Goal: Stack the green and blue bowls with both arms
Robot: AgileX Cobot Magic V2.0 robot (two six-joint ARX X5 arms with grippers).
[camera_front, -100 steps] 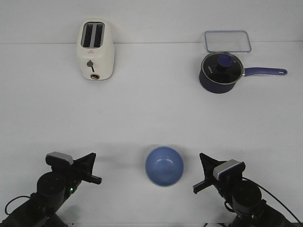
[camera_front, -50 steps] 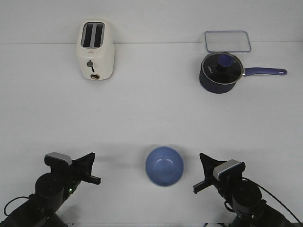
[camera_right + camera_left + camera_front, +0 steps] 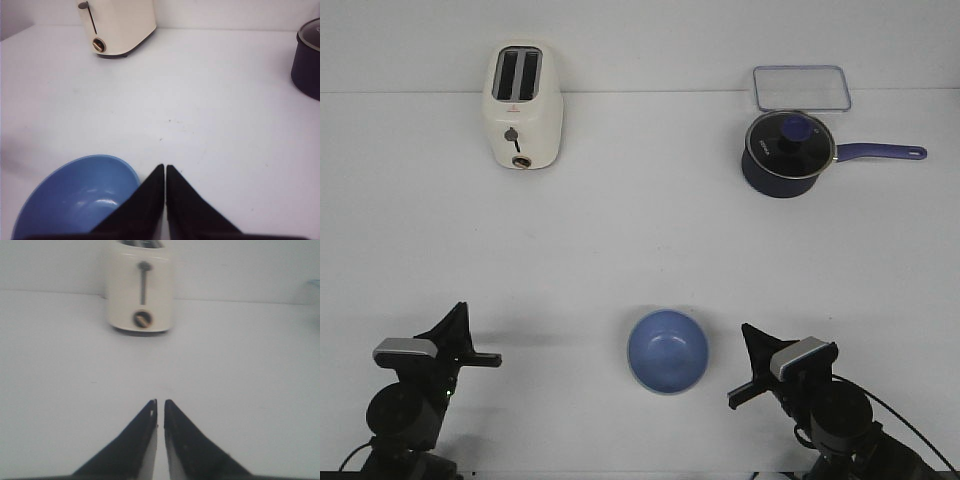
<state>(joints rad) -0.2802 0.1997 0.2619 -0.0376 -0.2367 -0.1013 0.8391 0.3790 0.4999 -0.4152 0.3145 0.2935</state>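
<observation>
Blue bowl [image 3: 667, 351] upright near the table's [image 3: 640, 240] front edge, centred; green bowl nowhere in view. Left gripper [image 3: 470, 345] and right gripper [image 3: 745, 370] both pinched closed, empty. Best to open wide before approaching the rim squarely.

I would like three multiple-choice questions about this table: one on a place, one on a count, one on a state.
1. Where is the blue bowl?
A. beside the toaster
B. between the two tools
C. inside the saucepan

2. How many bowls are visible?
A. one
B. two
C. three

3. How is the right tool?
A. wide open
B. shut on the bowl
C. shut, holding nothing

Answers:
1 B: front view shows it between the left tool and the right.
2 A: only the blue one; no green bowl is in view.
3 C: its fingers meet beside the bowl.
</observation>
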